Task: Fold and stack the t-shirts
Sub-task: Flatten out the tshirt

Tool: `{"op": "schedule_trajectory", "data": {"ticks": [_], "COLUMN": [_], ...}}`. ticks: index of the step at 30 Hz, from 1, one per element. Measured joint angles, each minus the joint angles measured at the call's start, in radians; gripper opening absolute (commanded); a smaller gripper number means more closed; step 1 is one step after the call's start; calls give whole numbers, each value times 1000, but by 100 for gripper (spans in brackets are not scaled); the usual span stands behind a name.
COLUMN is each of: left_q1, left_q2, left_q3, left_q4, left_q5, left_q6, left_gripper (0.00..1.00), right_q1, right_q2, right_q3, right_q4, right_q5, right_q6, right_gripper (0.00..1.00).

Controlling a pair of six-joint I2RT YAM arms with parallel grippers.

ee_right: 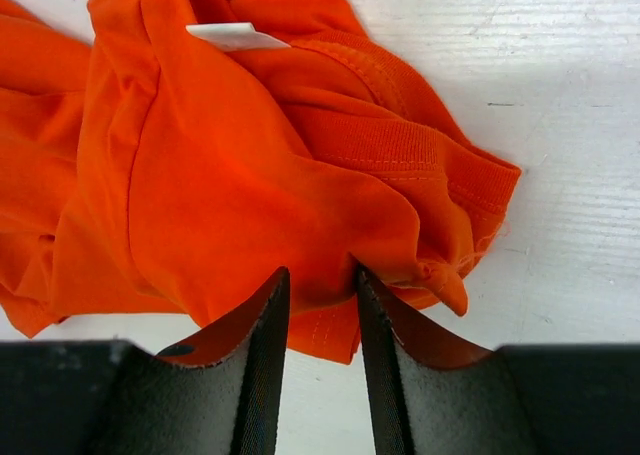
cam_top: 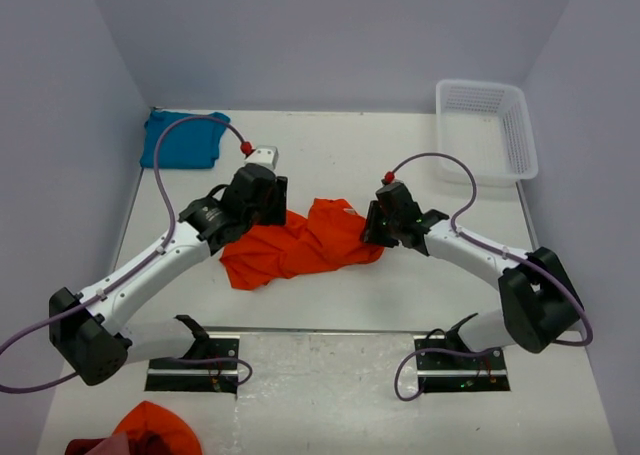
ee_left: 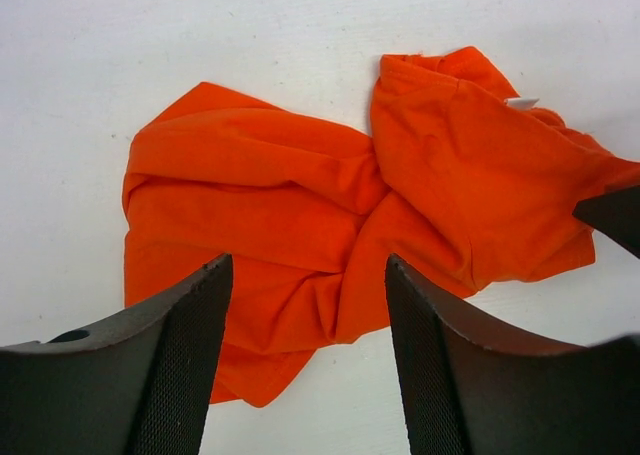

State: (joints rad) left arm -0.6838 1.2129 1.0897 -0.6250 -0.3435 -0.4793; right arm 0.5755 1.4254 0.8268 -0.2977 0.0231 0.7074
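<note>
Orange and crumpled, the orange t-shirt [cam_top: 300,245] lies mid-worktop [cam_top: 400,295]. The left gripper [ee_left: 308,265] hangs over its left half, jaws wide apart and empty. The right gripper [ee_right: 320,275] pinches a fold at the shirt's right edge. Farther back, the teal-blue t-shirt [cam_top: 183,140] lies folded in the far-left corner.

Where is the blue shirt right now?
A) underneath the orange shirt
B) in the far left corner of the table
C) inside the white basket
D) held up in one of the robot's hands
B: the teal-blue cotton t-shirt lies in the far left corner of the white table, apart from the crumpled bright orange cotton t-shirt and from the white plastic basket.
</note>
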Motion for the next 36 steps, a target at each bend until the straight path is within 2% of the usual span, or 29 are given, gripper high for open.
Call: {"op": "schedule_trajectory", "data": {"ticks": [3, 6, 10, 14, 17, 18, 20, 21, 23, 26, 28, 32, 36], "left_q1": [0, 0, 0, 0, 0, 0, 0, 0, 0, 0, 0, 0, -2], "left_q2": [-6, -5, -4, -2, -3, -6, -16, -23, -37, -63, -88, -157, -159], "left_q3": [-9, -34, -91, -143, -158, -161, -166, -169, -174, -202, -241, -364, -460], "left_q4": [8, 14, 18, 16, 17, 18, 17, 16, 14, 18, 23, 54, 64], "left_q5": [0, 2, 9, 24, 29, 28, 27, 27, 24, 20, 21, 42, 70], "left_q6": [0, 0, -9, -20, -27, -28, -35, -39, -54, -84, -113, -181, -228], "left_gripper": [64, 68, 72, 71, 72, 71, 72, 72, 72, 81, 83, 83, 77], "right_q1": [3, 7, 8, 8, 8, 8, 8, 8, 8, 8, 12, 20, 22], "right_q2": [-17, -32, -29, 10, 64, 80, 106, 117, 134, 135, 130, 59, -32], "right_q3": [-31, -47, -47, -39, -23, -18, -9, -2, 13, 32, 60, 171, 376], "right_q4": [24, 28, 40, 48, 52, 55, 57, 59, 60, 58, 35, -60, -152], "right_q5": [-8, -14, -16, -16, -16, -16, -16, -16, -16, -14, -4, 31, 57], "right_q6": [8, 11, 10, 6, 4, 3, 1, -2, -4, -13, -29, -84, -151], "right_gripper": [36, 47, 49, 41, 32, 23, 14, 0, 0, 0, 0, 0, 0]}}
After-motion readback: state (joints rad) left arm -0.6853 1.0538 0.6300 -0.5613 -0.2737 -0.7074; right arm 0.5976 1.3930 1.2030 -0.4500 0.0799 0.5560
